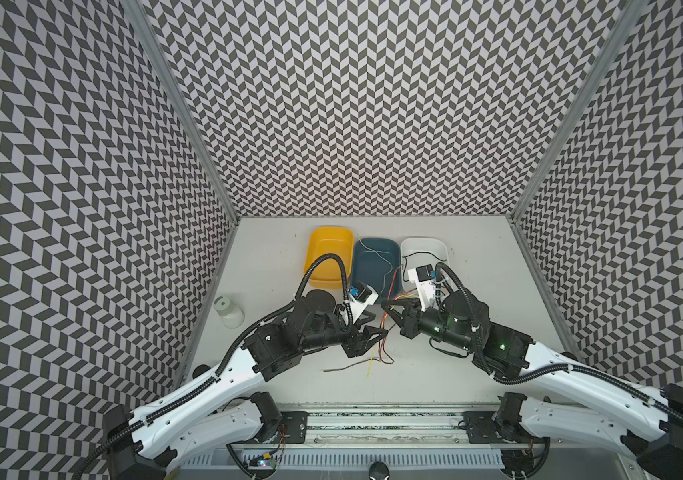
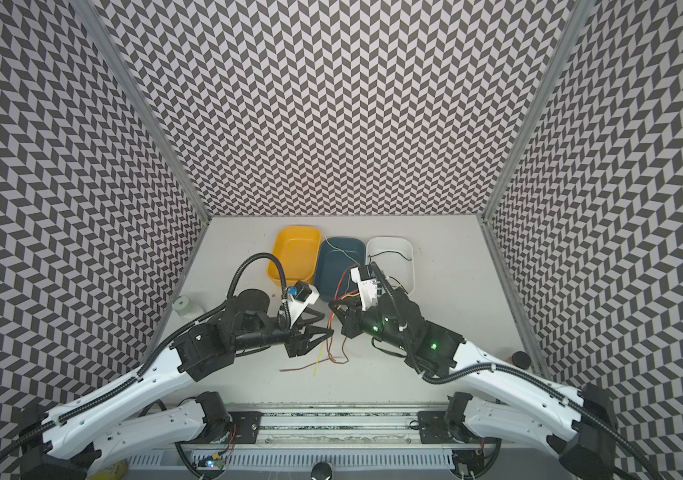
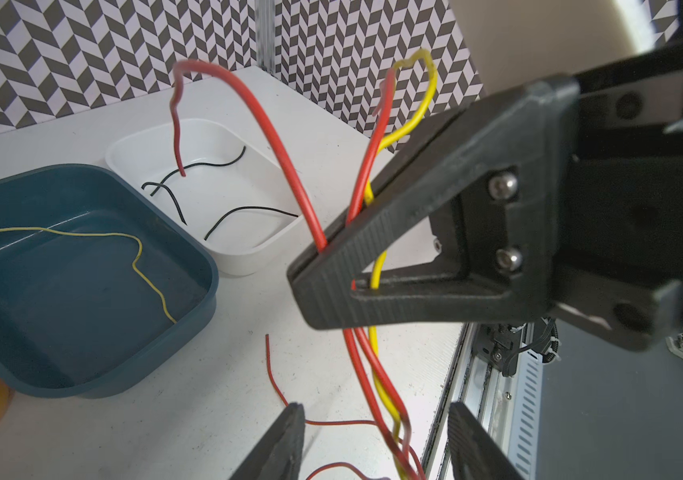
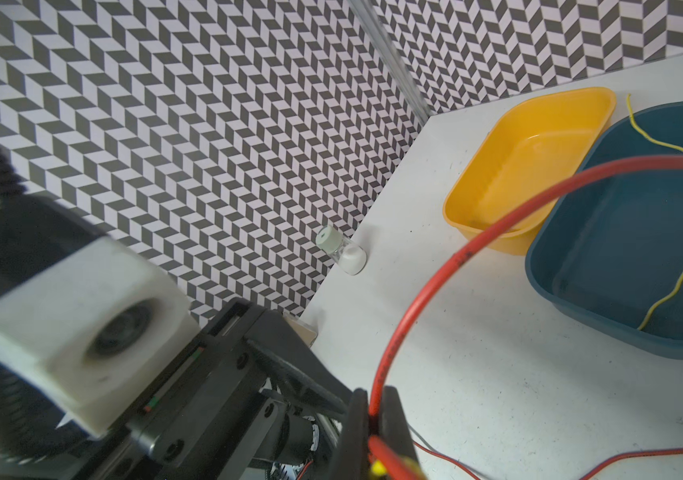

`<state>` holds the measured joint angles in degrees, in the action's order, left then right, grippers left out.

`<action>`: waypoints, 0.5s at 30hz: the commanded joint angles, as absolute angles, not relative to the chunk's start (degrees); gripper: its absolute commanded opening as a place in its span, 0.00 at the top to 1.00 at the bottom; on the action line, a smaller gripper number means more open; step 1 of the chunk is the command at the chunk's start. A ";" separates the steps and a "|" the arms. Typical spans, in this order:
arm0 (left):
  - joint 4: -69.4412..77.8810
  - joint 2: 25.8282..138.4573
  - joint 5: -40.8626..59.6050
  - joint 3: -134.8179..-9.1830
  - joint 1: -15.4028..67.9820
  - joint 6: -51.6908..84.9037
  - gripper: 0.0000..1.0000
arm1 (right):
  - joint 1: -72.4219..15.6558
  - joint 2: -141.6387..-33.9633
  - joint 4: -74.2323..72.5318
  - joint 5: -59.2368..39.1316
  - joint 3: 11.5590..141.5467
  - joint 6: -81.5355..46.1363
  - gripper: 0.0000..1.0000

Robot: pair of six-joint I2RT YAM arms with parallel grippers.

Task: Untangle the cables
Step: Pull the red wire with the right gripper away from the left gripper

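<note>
**Right claw clamps the red-and-yellow bundle; left claw stands wide beside it**

In both top views the two arms meet tip to tip in the lower middle of the frame, above the white table. The left wrist view shows the right gripper pressed tight on a bundle of red and yellow cables. Two red strands and one yellow strand are pinched between its ribbed jaws. Above the grip the strands arch up in loose loops; below it they hang twisted together towards the table.

The left gripper has its jaws well apart and holds nothing. The hanging strands pass through the gap between its two fingers.

A thin dark red cable lies loose on the table below the bundle. In a top view, the ends of the strands trail on the surface just in front of the grippers.

Three trays stand side by side across the middle of the frame, at the back of the table:
- A yellow tray on the left.
- A dark blue tray in the centre, with one thin yellow cable curled inside.
- A white tray on the right, with black cables inside.

A small glass jar of white powder stands at the table's left edge, against the patterned wall.
</note>
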<state>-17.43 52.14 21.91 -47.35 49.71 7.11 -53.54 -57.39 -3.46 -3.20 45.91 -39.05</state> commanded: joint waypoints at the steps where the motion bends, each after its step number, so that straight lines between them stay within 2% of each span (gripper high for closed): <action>1: -18.54 52.17 21.27 -48.84 50.10 5.82 0.48 | -53.85 -57.13 -5.89 -8.92 48.65 -36.61 1.00; 4: -18.98 51.73 20.72 -48.82 50.12 5.54 0.60 | -53.88 -56.71 -5.58 -10.35 48.77 -35.69 1.00; 9: -19.13 50.63 20.13 -48.58 50.19 5.27 0.70 | -53.81 -55.55 -5.47 -9.25 47.93 -35.11 1.00; 11: -19.42 50.38 20.13 -48.57 50.24 5.03 0.70 | -53.86 -54.90 -5.38 -8.35 47.59 -34.90 1.00; 15: -19.69 50.12 20.22 -48.61 50.33 4.92 0.64 | -53.87 -53.39 -5.16 -6.17 46.95 -34.20 1.00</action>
<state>-18.31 50.85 21.43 -47.40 50.30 5.76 -53.54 -55.86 -3.05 -7.66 47.11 -35.24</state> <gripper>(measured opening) 0.352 0.049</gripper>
